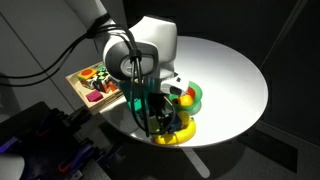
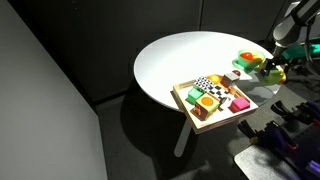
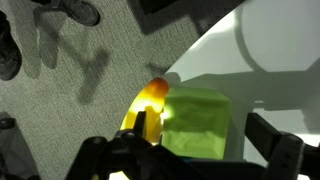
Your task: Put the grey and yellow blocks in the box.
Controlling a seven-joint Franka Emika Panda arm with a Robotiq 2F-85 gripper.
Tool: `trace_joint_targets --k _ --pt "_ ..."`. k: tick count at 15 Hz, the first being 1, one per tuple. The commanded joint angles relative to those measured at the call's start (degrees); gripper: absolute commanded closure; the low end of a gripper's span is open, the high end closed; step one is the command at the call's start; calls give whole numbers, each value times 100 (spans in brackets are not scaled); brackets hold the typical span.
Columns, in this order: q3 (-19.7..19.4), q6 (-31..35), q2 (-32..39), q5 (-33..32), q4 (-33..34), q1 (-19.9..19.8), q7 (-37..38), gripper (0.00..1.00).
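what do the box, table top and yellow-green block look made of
The box looks like light bare wood: pale tan, matte rims. The table top looks like smooth white laminate or painted board, bright with some grey shadows; which is unclear. The yellow-green block has flat matte faces: painted wood or foam, hard to tell.

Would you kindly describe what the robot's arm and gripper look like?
The arm has rounded white housings with darker joints, and black cables loop alongside its wrist. The gripper is black, and its two blocky dark fingers show in the wrist view. No markings are legible.
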Motion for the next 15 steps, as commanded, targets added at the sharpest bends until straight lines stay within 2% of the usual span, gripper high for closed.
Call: trace_joint_targets --k 1,3,4,5,10,15 --pt "26 -41 132 26 163 -59 62 0" --pt "43 -60 195 34 212 -61 51 0" --pt "57 -69 214 44 229 -67 35 25" --pt "61 -75 230 39 243 -61 33 26" --pt "63 -52 115 -30 140 22 47 66" --pt "52 -135 -189 -138 -71 224 82 72"
